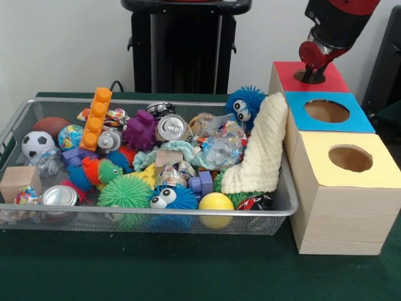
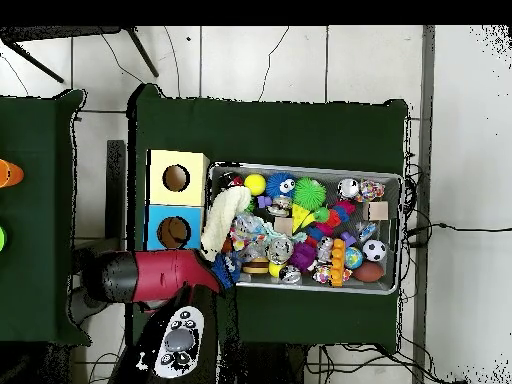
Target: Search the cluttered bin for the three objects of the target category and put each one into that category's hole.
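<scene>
Bin (image 1: 19, 116) is still packed and sits just beside the 3 boxes, while your gripper (image 1: 311, 70) hangs right at the red hole (image 1: 309, 76), likely to drop an item; the jaws are open.

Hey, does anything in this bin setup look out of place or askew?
Yes. The cream knitted cloth is draped over the mesh bin's right rim, leaning against the blue-topped box rather than lying inside. Everything else is jumbled but contained.
</scene>
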Available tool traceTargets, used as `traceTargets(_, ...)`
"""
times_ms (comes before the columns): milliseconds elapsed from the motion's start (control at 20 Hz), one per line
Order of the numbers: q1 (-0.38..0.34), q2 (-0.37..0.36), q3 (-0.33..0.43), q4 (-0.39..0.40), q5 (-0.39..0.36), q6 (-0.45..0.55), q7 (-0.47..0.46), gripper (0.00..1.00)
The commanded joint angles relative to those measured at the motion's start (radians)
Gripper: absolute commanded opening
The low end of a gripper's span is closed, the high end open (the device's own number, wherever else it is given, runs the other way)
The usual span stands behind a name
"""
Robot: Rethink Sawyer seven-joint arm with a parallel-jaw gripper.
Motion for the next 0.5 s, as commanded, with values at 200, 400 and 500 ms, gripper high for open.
traceTargets(200,-0.036,-0.015,0.075,-0.037,0.032,0.064,0.196,1.0)
traceTargets(400,-0.057,-0.014,0.108,-0.044,0.021,0.014,0.142,0.0)
traceTargets(500,-0.052,-0.034,0.094,-0.028,0.04,0.041,0.182,0.0)
